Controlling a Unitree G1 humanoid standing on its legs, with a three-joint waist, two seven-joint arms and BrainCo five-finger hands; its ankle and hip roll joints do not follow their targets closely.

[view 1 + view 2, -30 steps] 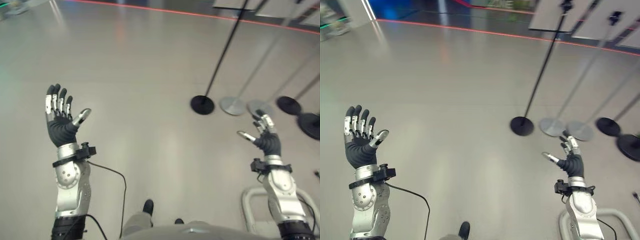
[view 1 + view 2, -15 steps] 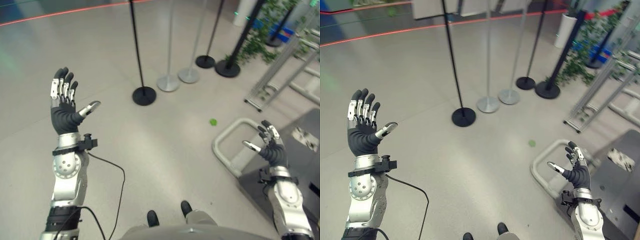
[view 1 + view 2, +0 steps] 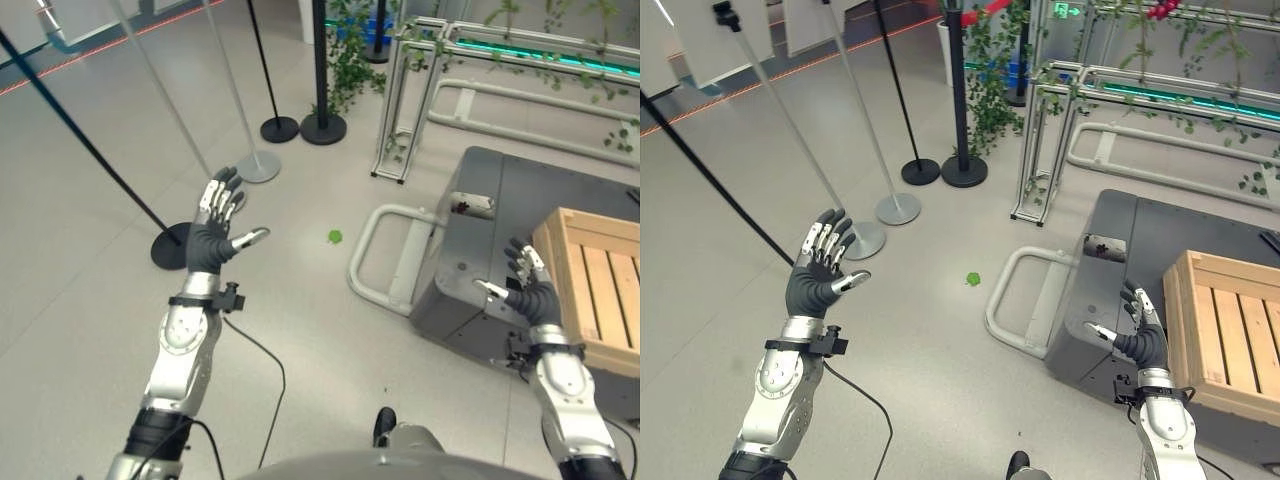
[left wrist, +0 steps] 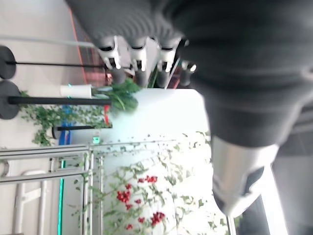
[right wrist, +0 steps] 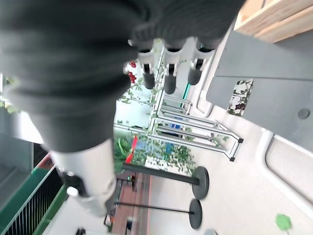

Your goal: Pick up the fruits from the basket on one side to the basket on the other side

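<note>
Progress could not be judged: only a wooden crate and no fruit showed near the robot, so nothing said which basket was full or what was left to carry. Both hands held nothing.

Left hand [image 3: 212,236] was raised over bare floor [image 3: 90,300], fingers straight and fanned, thumb out to the side. Its wrist view confirmed straight fingers with nothing between them. Right hand [image 3: 530,288] was up in front of the grey cart [image 3: 500,240], fingers also straight and spread, thumb apart, empty.

The only red fruit-like things were small clusters [image 4: 146,188] hanging in the foliage, seen from the left wrist view, well away from either hand. I couldn't tell if those were the task's fruit.

Room and edges:
- Right side was tight. The cart's body and its pale tubular handle [image 3: 385,265] stood just ahead of the right hand, with a wooden crate [image 3: 590,290] on the cart deck just beside it.
- Ahead of the left hand stood stanchion posts with round bases [image 3: 255,165], and a dark slanted pole [image 3: 80,150] crossed near the left hand.
- Metal frames [image 3: 1080,130] with plants stood beyond the cart.
- A small green scrap [image 3: 335,237] lay on the floor between the arms.
- Open floor was mostly to the left and between the two arms.
</note>
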